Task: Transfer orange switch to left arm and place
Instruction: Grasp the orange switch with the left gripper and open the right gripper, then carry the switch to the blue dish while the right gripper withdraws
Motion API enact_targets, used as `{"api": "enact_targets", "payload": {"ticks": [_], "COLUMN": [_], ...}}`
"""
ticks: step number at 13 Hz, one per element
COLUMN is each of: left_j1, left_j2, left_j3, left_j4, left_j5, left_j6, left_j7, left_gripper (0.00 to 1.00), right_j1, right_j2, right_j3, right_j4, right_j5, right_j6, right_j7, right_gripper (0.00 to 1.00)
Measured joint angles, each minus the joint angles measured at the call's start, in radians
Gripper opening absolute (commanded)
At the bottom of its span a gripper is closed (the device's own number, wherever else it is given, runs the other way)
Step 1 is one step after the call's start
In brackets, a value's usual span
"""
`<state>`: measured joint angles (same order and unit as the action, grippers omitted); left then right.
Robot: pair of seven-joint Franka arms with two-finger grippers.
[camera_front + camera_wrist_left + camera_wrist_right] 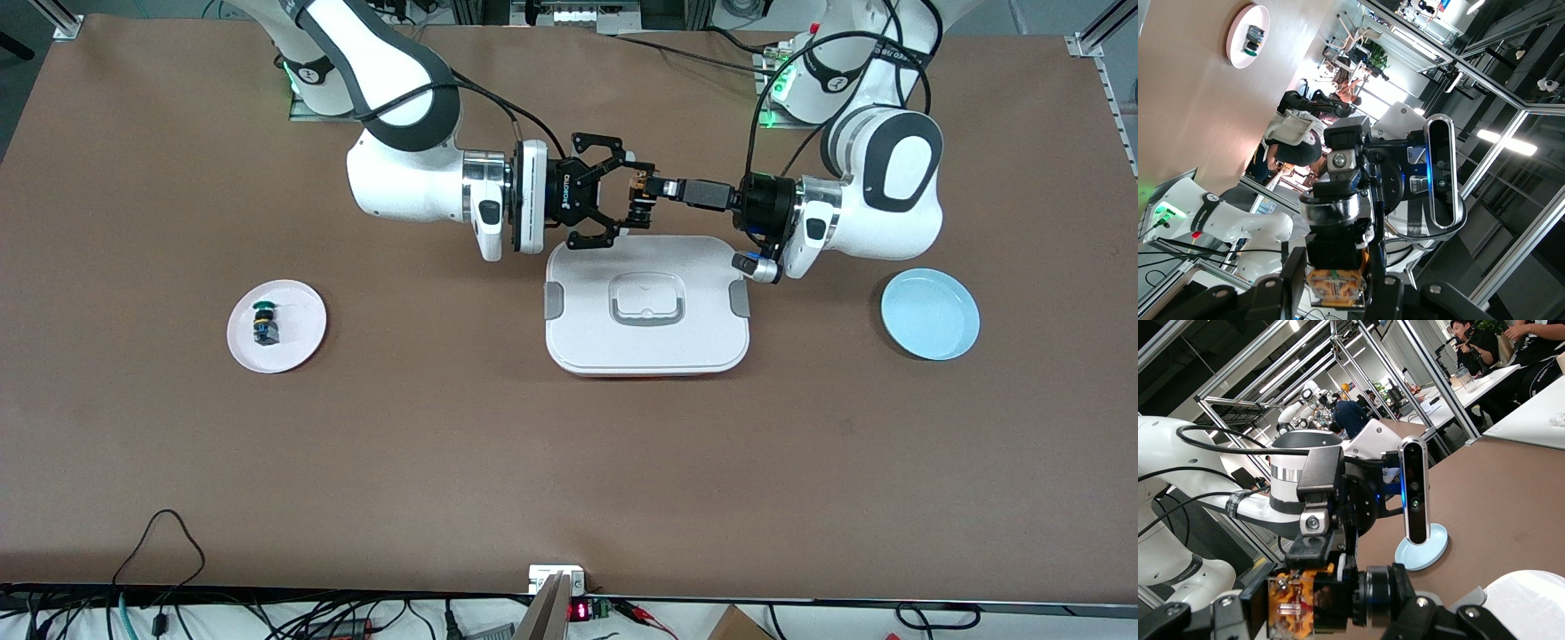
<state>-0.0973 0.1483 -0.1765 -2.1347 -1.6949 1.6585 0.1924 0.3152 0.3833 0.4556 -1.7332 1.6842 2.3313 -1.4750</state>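
Observation:
The orange switch [637, 201] hangs in the air over the edge of the white box [587, 333] that lies farthest from the front camera. Both grippers meet on it. My right gripper [629, 197] is shut on the switch, its pads pressing the tan and orange end and the round cap. My left gripper [654, 187] is also shut on it, from the other arm's direction. In the left wrist view the orange end [1335, 285] sits between my left gripper's [1336, 283] black fingers [1286, 277]. In the right wrist view the switch [1305, 600] fills my right gripper [1331, 600].
A white plate [298, 342] toward the right arm's end carries a green-capped switch [264, 322]; the left wrist view shows that plate [1238, 50] too. A light blue plate [930, 313] lies toward the left arm's end, also in the right wrist view [1421, 555]. The box's lid [1531, 600] lies under the grippers.

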Motion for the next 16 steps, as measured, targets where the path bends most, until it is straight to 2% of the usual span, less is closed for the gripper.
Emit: {"api": "enact_targets", "payload": {"ticks": [1, 3, 11, 13, 16], "left_j1": [0.000, 0.000, 0.000, 0.002, 0.026], "left_j2": [0.000, 0.000, 0.006, 0.008, 0.008], "left_j3": [0.000, 0.000, -0.007, -0.005, -0.001], "left_j4": [0.000, 0.000, 0.020, 0.037, 0.097], "left_j5": [0.000, 0.000, 0.000, 0.022, 0.202], "left_j6": [0.000, 0.000, 0.010, 0.011, 0.011], "left_j7": [0.000, 0.000, 0.002, 0.004, 0.005], "left_gripper": [0.32, 0.31, 0.31, 0.31, 0.31], "right_j1": [0.000, 0.000, -0.030, -0.080, -0.181], "right_j2": [0.000, 0.000, -0.010, -0.040, -0.110], "right_j3": [0.000, 0.000, -0.004, -0.007, -0.033], "right_j4": [0.000, 0.000, 0.008, 0.001, -0.052], "right_j5": [0.000, 0.000, -0.007, -0.068, -0.187], "right_j6": [0.000, 0.000, -0.001, -0.010, -0.151], "right_j7": [0.000, 0.000, -0.001, -0.002, -0.002], "right_gripper": [0.42, 1.00, 1.00, 1.00, 1.00]}}
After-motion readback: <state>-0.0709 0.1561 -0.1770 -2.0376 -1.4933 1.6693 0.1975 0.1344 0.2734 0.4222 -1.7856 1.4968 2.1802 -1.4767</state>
